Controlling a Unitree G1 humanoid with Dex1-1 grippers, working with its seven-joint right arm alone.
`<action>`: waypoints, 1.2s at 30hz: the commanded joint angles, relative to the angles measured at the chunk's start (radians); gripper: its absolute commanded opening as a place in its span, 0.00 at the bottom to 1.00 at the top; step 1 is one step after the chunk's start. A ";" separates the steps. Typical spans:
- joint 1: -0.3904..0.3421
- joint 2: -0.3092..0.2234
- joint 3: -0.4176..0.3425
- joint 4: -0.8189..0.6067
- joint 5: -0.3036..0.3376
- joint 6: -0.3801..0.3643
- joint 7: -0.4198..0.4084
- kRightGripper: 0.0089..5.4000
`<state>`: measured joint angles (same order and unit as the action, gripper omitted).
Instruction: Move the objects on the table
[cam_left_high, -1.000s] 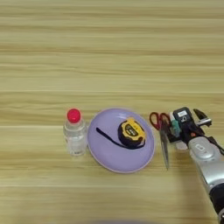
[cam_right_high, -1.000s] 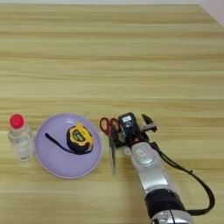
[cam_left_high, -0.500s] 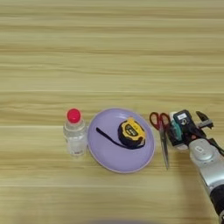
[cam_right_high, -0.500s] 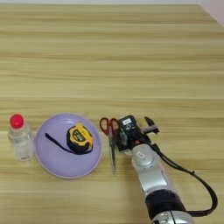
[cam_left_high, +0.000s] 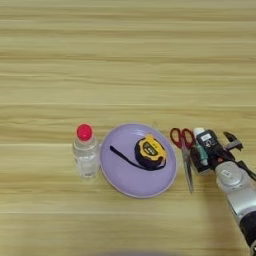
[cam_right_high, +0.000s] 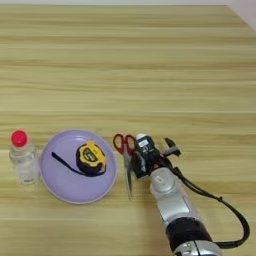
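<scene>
A small white glue stick (cam_left_high: 200, 145) with a teal-green label lies on the wooden table (cam_left_high: 125, 75), just right of the scissors (cam_left_high: 185, 150). The scissors' red loops point away from me and the steel blades point towards the near edge. My right gripper (cam_left_high: 220, 144) comes in from the lower right and sits low over the table, open. Its left black finger (cam_right_high: 146, 148) lies right against the glue stick and covers part of it. The right finger (cam_right_high: 171, 148) stands apart, and the glue stick shows between the two.
A purple plate (cam_left_high: 120, 172) holding a yellow tape measure (cam_left_high: 149, 151) with its black strap lies left of the scissors. A clear bottle with a red cap (cam_left_high: 85, 152) stands at the plate's left. The arm's black cable (cam_right_high: 220, 205) loops at the lower right.
The gripper has slid slightly towards the near edge beside the glue stick. The scissors, plate and bottle have not moved.
</scene>
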<state>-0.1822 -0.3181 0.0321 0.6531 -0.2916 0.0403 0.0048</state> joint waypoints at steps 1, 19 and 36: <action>-0.053 -0.007 -0.036 -0.015 0.063 0.021 0.037 1.00; -0.069 0.054 -0.156 -0.036 0.291 0.176 0.134 0.91; -0.068 0.055 -0.167 -0.051 0.302 0.189 0.118 0.57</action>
<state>-0.2175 -0.2387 -0.1239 0.6351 0.0096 0.2284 0.1363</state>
